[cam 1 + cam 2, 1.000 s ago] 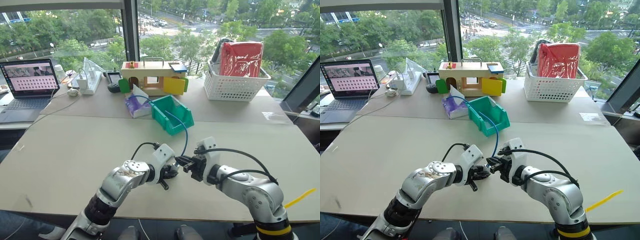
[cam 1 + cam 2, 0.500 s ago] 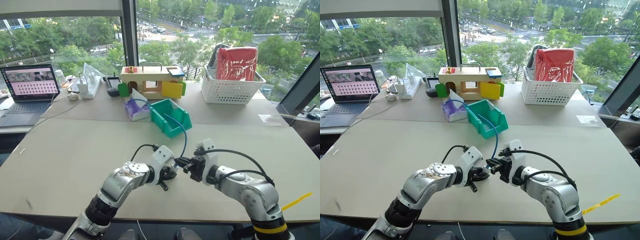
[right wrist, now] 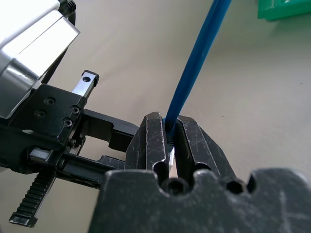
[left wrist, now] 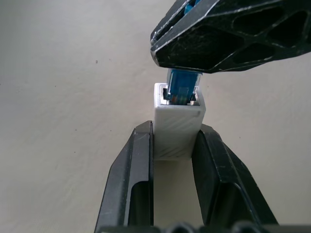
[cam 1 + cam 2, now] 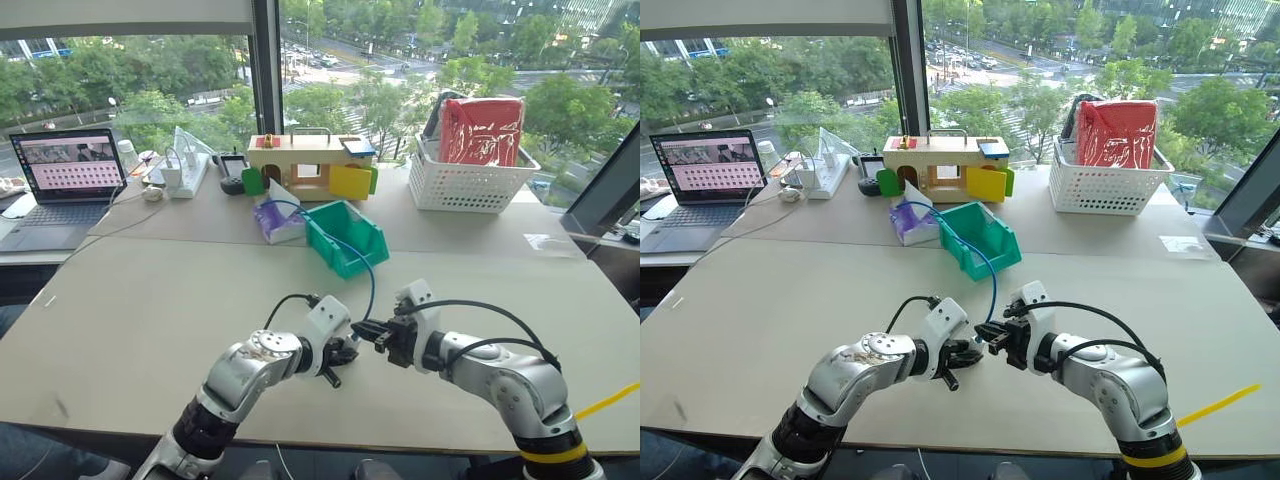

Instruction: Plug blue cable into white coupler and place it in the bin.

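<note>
Gripping the white coupler (image 4: 178, 121) between its fingers, the left gripper (image 5: 343, 352) meets the right gripper (image 5: 368, 331) above the desk's (image 5: 140, 300) near edge; the right's fingers pinch the blue cable (image 3: 197, 73), plug entering the coupler's socket. The bin (image 5: 345, 236) sits mid-desk, beyond them.

The white coupler (image 4: 178, 124) is being held between both grippers at the table's (image 5: 130, 320) near edge, with the bin (image 5: 346, 236) lying behind and the basket (image 5: 470, 180) far right.
</note>
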Available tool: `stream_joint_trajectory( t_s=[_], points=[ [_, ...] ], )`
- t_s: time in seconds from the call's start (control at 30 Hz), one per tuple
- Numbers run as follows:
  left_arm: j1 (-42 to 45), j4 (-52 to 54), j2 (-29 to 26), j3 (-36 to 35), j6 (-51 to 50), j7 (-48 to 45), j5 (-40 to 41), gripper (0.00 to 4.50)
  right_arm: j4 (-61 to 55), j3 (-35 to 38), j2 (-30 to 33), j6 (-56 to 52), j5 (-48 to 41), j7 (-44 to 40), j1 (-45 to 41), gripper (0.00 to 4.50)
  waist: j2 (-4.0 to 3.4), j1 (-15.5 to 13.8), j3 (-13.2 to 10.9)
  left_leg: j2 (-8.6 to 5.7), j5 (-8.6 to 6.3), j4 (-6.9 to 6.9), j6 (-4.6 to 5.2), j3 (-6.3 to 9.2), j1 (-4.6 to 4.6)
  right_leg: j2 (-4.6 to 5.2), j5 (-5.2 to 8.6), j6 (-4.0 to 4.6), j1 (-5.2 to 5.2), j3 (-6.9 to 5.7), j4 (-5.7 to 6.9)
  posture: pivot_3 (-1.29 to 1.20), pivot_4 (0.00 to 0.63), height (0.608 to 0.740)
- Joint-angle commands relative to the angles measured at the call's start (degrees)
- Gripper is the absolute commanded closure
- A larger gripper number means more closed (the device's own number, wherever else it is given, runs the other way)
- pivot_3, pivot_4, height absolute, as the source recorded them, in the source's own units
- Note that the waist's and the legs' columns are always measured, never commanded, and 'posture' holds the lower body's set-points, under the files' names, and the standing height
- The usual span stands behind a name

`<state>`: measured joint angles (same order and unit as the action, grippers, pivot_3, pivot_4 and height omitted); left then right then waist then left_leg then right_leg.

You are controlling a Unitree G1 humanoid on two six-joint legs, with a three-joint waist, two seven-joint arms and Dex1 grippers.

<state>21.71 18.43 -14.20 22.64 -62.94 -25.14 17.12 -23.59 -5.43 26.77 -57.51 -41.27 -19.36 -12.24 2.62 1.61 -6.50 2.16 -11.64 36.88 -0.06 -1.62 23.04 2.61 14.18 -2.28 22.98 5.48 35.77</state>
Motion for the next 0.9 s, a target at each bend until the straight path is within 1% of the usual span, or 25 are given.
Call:
stream_joint_trajectory(
  t_s=[0.03,0.07,0.13,0.17,0.2,0.23,0.3,0.33,0.4,0.47,0.5,0.6,0.67,0.73,0.87,0.9],
  points=[
    [0.35,3.31,-0.06,-3.50,0.34,2.01,-0.38,3.87,7.93,-5.71,0.27,-7.24,3.24,1.11,6.43,4.50,0.03,0.03,0.02,0.00,-0.03,0.00,0.00,0.00,-0.01,-0.01,0.02,0.00,-0.01,0.00,0.00,0.00,0.150,0.739],
    [0.15,3.37,-0.47,-3.49,0.53,1.93,-0.42,3.37,7.09,-3.26,-0.39,-6.21,2.82,1.83,5.78,4.50,0.03,0.04,0.02,0.01,-0.05,0.00,0.01,0.01,0.00,-0.01,0.02,0.00,-0.01,0.00,0.00,0.00,0.150,0.739],
    [-0.09,3.34,-1.05,-3.52,0.78,1.61,-0.23,2.76,5.54,1.06,-1.28,-4.72,2.05,3.19,4.77,4.50,0.07,0.05,-0.03,0.02,-0.05,-0.01,0.01,0.02,0.01,-0.02,0.04,0.01,0.03,0.00,0.01,0.00,0.150,0.739],
    [-0.17,3.31,-1.26,-3.58,0.84,1.41,-0.04,2.67,4.87,2.79,-1.64,-4.25,1.76,3.78,4.40,4.50,0.09,0.16,-0.06,0.02,-0.05,-0.01,0.01,0.03,0.05,-0.02,0.04,0.01,0.06,0.00,0.02,0.00,0.150,0.739],
    [-0.25,3.24,-1.35,-3.72,0.94,1.02,0.34,2.16,3.79,4.92,-2.00,-3.67,0.80,3.96,3.93,4.50,0.07,0.41,-0.18,0.03,-0.04,-0.01,0.00,0.04,0.08,-0.04,0.04,0.02,0.11,0.00,0.02,0.00,0.150,0.739],
    [-0.25,3.17,-1.57,-3.72,1.09,0.61,0.61,1.78,2.25,9.59,-2.57,-3.63,-2.01,4.84,2.73,4.50,-0.03,0.61,-0.37,0.04,-0.04,-0.01,0.00,0.04,0.13,-0.04,0.03,0.02,0.15,0.00,0.04,0.00,0.150,0.739],
    [-0.27,3.13,-1.90,-3.72,1.31,0.21,0.91,1.03,0.56,14.87,-3.39,-4.10,-5.30,5.92,1.33,4.50,-0.41,0.75,-0.76,0.00,-0.04,-0.01,0.01,0.02,0.26,-0.02,0.02,0.01,0.28,0.06,0.08,0.00,0.150,0.739],
    [-0.24,3.14,-2.30,-3.66,1.72,-0.23,1.05,0.60,-0.01,18.26,-3.06,-4.36,-6.97,6.90,-0.08,4.50,-0.46,0.70,-0.85,-0.06,-0.04,-0.01,0.01,0.03,0.35,0.00,-0.12,-0.23,0.31,0.08,0.08,0.00,0.150,0.739],
    [-0.52,3.41,-2.60,-4.09,2.41,-1.40,1.97,0.02,-0.37,24.06,-1.62,-5.42,-10.15,8.58,-3.01,4.50,-0.51,0.70,-1.19,-0.09,-0.04,-0.01,0.01,0.03,0.43,0.00,-0.19,-0.36,0.37,0.07,0.07,0.00,0.150,0.739],
    [-1.30,4.27,-2.56,-5.11,3.49,-2.88,3.56,0.02,0.02,27.07,0.15,-6.24,-11.77,9.10,-5.79,4.50,-0.56,0.67,-1.38,-0.15,-0.03,0.04,0.02,0.05,0.69,0.01,-0.22,-0.41,0.54,0.09,0.07,0.00,0.150,0.739],
    [-2.49,5.59,-2.13,-7.11,3.89,-4.51,6.21,0.02,1.45,27.65,1.73,-6.30,-11.96,8.49,-9.04,4.50,-0.60,0.84,-1.43,-0.16,-0.03,0.04,0.02,0.05,0.78,0.00,-0.23,-0.42,0.64,0.09,0.07,0.00,0.150,0.739],
    [-5.49,8.55,-2.40,-11.44,6.06,-8.62,11.32,0.02,6.54,26.51,3.93,-5.40,-10.77,7.18,-17.85,4.50,-0.70,1.38,-1.61,-0.14,-0.03,0.02,0.03,0.01,1.17,-0.03,-0.25,-0.36,1.15,0.18,0.18,0.00,0.150,0.739],
    [-9.10,10.44,-4.59,-14.39,10.23,-14.16,14.65,0.02,13.27,22.39,3.73,-1.84,-6.71,4.93,-25.36,4.50,-0.74,1.75,-1.69,-0.12,-0.02,0.01,0.03,0.02,1.26,-0.11,-0.46,-0.01,1.31,0.20,0.27,0.00,0.150,0.739],
    [-13.17,11.58,-7.73,-16.65,15.65,-20.24,16.61,0.02,20.92,17.97,2.75,2.65,-1.98,1.90,-32.08,4.50,-0.78,2.31,-1.77,-0.10,-0.02,-0.04,0.03,0.03,1.24,-0.15,-0.47,0.05,1.33,0.18,0.27,0.00,0.150,0.739],
    [-19.97,9.24,-11.22,-20.52,23.25,-24.89,17.19,0.02,39.39,7.32,1.02,16.62,11.08,-6.56,-44.14,4.50,-0.78,2.08,-1.86,-0.10,-0.02,-0.04,0.03,-0.04,1.23,-0.11,-0.47,0.07,1.30,0.15,0.22,0.00,0.150,0.739],
    [-20.93,8.89,-11.68,-20.92,24.29,-25.56,17.47,0.02,43.33,5.86,0.46,19.34,13.33,-8.09,-46.33,4.50,-0.75,2.02,-1.88,-0.12,-0.02,-0.03,0.03,-0.04,1.25,-0.08,-0.47,0.07,1.28,0.12,0.20,0.00,0.150,0.739]
  ],
)
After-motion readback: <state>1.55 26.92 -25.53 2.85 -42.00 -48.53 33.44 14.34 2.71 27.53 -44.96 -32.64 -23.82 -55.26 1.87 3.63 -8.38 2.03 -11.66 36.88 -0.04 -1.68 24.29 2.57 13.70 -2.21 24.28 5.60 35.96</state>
